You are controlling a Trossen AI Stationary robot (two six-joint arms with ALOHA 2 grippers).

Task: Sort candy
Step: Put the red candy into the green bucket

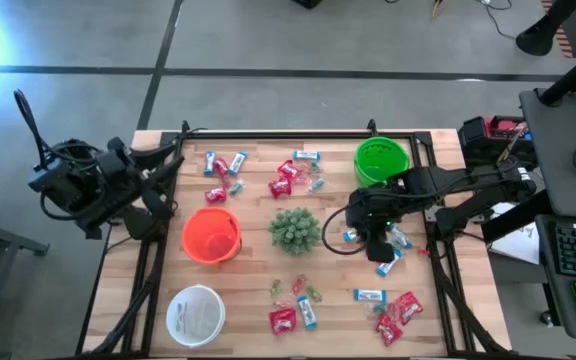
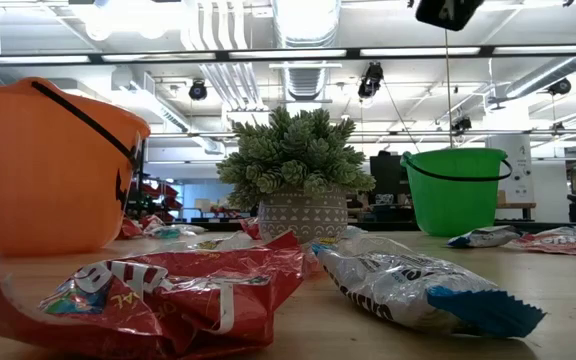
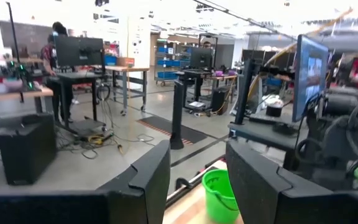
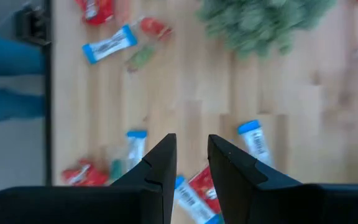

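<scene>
Candy is scattered over the wooden table: red packets (image 1: 283, 320), blue-and-white bars (image 1: 370, 295) and tiny green and pink pieces (image 1: 298, 287). Another cluster lies at the far side (image 1: 286, 178). My right gripper (image 1: 353, 230) hovers open over the table just right of the spiky plant (image 1: 294, 230), holding nothing. Its wrist view looks down on a blue-and-white bar (image 4: 257, 140) and a red packet (image 4: 204, 186) past the gripper (image 4: 191, 149). My left gripper (image 3: 197, 155) is open and parked off the table's left edge (image 1: 128, 185). In the low view a red packet (image 2: 158, 290) and a bar (image 2: 408, 290) lie close by.
An orange bucket (image 1: 211, 235) stands left of the plant, a green bucket (image 1: 381, 160) at the far right, and a white bucket (image 1: 195, 315) at the near left. Desks, monitors and a keyboard sit beyond the table's right edge. People show far off in the room.
</scene>
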